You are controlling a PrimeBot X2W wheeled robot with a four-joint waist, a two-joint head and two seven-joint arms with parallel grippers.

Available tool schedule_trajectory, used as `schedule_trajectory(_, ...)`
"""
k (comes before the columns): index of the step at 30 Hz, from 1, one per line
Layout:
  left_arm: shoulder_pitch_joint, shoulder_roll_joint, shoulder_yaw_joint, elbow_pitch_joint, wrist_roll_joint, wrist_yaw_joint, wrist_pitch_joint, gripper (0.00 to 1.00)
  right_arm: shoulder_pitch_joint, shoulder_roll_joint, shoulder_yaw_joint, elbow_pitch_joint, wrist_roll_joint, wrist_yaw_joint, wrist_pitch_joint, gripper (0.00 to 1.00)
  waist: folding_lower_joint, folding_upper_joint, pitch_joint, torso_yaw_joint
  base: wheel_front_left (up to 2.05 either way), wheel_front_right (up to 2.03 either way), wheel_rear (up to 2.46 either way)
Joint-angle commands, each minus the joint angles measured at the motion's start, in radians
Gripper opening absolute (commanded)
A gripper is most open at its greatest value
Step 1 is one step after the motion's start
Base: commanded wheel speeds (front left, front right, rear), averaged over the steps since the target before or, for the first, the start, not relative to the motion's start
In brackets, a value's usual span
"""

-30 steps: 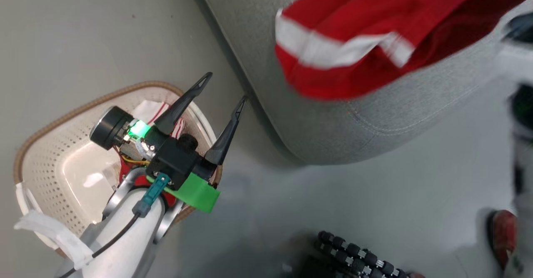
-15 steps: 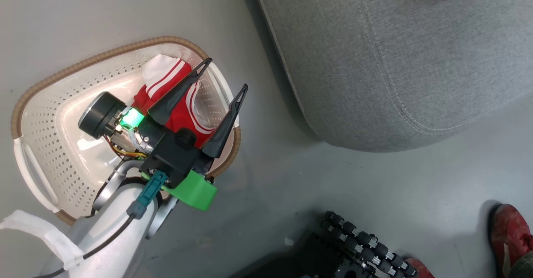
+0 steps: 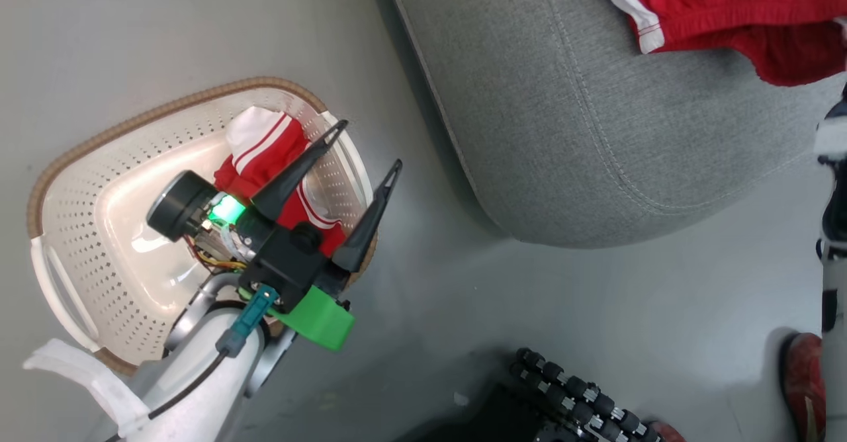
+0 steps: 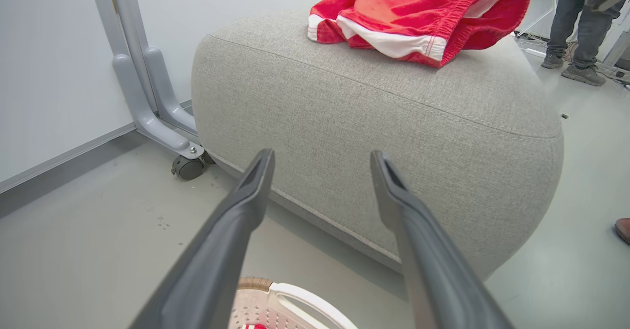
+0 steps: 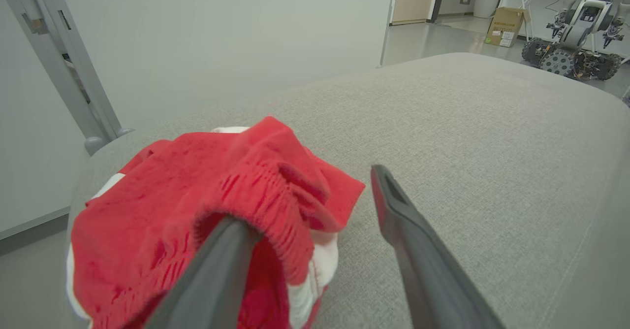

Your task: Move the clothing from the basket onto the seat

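One red garment (image 3: pixel 721 12) with white bands lies on top of the grey seat (image 3: pixel 562 118). In the right wrist view my right gripper (image 5: pixel 310 196) stands open over the seat (image 5: pixel 467 147). The waistband of the garment (image 5: pixel 197 211) is draped over the tip of its left finger. A second red garment (image 3: pixel 271 157) sits in the cream basket (image 3: pixel 73 230) on the floor. My left gripper (image 3: pixel 370 144) hovers open above the basket's right end, holding nothing. In the left wrist view the left gripper (image 4: pixel 322 156) points at the seat (image 4: pixel 369 122).
A grey wheeled frame leg (image 4: pixel 147 97) stands beside the seat by the wall. A person's legs (image 4: pixel 576 23) are behind the seat, and a red shoe (image 3: pixel 801 376) is at lower right. My base's black rollers (image 3: pixel 576 396) are on the floor below. Another wheeled robot (image 5: pixel 571 43) is parked far back.
The head camera has shifted. My right gripper has opened and let go of the red garment, which now rests on the seat. The left gripper stays open over the basket.
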Motion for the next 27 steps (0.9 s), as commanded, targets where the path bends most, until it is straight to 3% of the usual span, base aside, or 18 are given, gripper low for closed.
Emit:
schedule_trajectory(1, 0.007, -0.011, -0.003, 0.011, -0.008, 0.004, -0.014, 1.0, 0.041, -0.002, 0.0, -0.001, -0.013, 0.0, -0.003, 1.0, -0.0001, 0.0, -0.039, 0.003, 0.0, 0.0, 0.0)
schedule_trajectory(8, 0.022, -0.075, -0.005, 0.081, -0.039, 0.026, -0.069, 1.0, 0.209, 0.037, 0.052, -0.065, -0.101, 0.0, -0.003, 1.0, -0.0001, 0.0, -0.142, 0.057, 0.0, 0.0, 0.0)
schedule_trajectory(14, 0.052, -0.14, 0.019, 0.144, -0.069, 0.051, -0.091, 1.0, 0.312, 0.077, 0.15, -0.116, -0.138, -0.001, -0.003, 1.0, -0.0001, 0.0, -0.238, 0.149, 0.0, 0.0, 0.0)
schedule_trajectory(27, 0.211, -0.267, 0.212, 0.139, -0.082, 0.081, -0.09, 1.0, 0.384, 0.08, 0.387, -0.184, -0.186, -0.001, -0.003, 1.0, -0.0001, 0.0, -0.46, 0.367, 0.0, 0.0, 0.0)
